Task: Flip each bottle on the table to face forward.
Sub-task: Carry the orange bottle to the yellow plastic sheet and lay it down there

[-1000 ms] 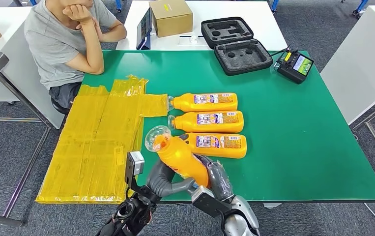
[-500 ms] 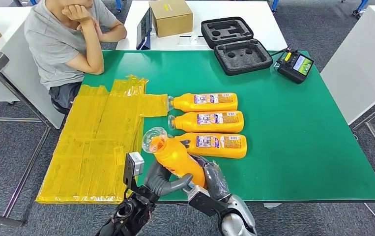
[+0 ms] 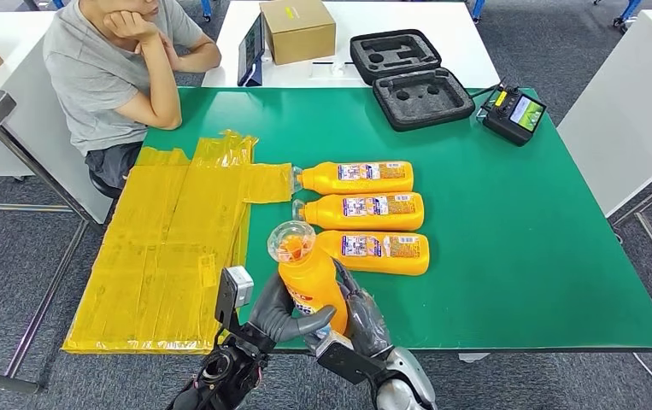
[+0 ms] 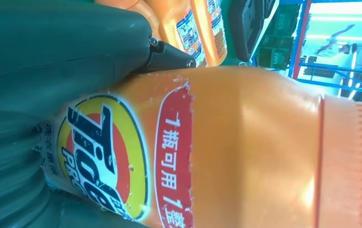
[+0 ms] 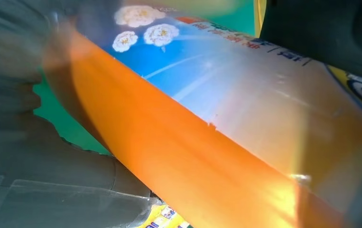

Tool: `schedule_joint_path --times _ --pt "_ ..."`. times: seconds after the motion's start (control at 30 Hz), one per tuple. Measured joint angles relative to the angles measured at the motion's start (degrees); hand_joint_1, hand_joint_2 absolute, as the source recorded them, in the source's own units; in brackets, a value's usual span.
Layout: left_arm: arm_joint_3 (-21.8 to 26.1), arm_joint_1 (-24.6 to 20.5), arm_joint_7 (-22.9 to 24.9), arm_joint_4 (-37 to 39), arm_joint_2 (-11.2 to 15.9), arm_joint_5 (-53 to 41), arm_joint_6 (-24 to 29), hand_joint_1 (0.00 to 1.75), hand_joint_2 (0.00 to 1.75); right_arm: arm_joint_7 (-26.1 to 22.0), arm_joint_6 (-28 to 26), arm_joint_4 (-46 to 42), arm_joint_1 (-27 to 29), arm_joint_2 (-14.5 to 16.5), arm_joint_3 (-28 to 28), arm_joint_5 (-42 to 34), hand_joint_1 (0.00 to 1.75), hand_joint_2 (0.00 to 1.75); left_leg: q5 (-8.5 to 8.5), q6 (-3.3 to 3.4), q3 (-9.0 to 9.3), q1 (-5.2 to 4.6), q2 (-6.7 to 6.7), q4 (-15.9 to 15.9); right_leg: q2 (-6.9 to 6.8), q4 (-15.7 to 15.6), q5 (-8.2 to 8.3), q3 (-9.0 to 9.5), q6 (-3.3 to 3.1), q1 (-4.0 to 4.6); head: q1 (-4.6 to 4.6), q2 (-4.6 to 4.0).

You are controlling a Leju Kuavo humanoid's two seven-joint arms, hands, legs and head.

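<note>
Orange bottle point(image 3: 309, 278) held up over the near edge of the green desk point(image 3: 519, 239), roughly upright, clear cap toward the far side, tilted slightly. Hands on both sides: left hand point(image 3: 284, 314) wrapped around the lower body from the left, thumb across the front; right hand point(image 3: 358, 318) pressed against the right side, fingers opening to let go of the bottle. Seen from the left wrist: bottle point(image 4: 245, 147) close against the grey hand point(image 4: 51, 61), round yellow-and-red logo and a red strip with white characters facing the camera, ribbed orange neck at one end. Seen from the right wrist: bottle point(image 5: 193, 156) lying across the grey hand point(image 5: 36, 142), blue label with white flowers on one face, plain orange side lit by glare. Three more orange bottles lying flat in a row on the desk, caps pointing left, printed labels up: nearest one point(image 3: 373, 251) just behind the held bottle, middle one point(image 3: 361, 211), far one point(image 3: 355, 177). Touching or narrowly apart, cannot tell. Yellow plastic sheets point(image 3: 168, 248) spread over the desk's left end, overhanging the edge. Open black foam-lined case point(image 3: 412, 79) and a handheld controller point(image 3: 514, 113) at the far side. Cardboard box point(image 3: 297, 30) on a white table behind. Person in a grey shirt point(image 3: 104, 73) seated at the far left corner, hand at chin.
</note>
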Motion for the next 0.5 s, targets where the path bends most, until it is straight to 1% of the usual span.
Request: schedule_joint_path --times 0.3,0.5 --pt "0.3 0.1 0.0 0.0 0.3 0.0 0.1 1.74 1.75 0.0 -0.2 1.4 -0.2 0.0 0.8 -0.6 0.0 1.75 0.0 0.0 0.01 0.0 0.0 0.0 0.0 0.0 0.0 0.0 0.0 0.01 -0.01 0.0" --pt "0.7 0.1 -0.2 0.0 0.3 -0.1 0.9 1.64 1.75 0.0 -0.2 1.9 -0.3 0.0 1.0 -0.7 0.0 1.75 0.0 0.0 0.0 0.0 0.0 0.0 0.0 0.0 0.0 0.0 0.0 0.0 0.0 0.0"
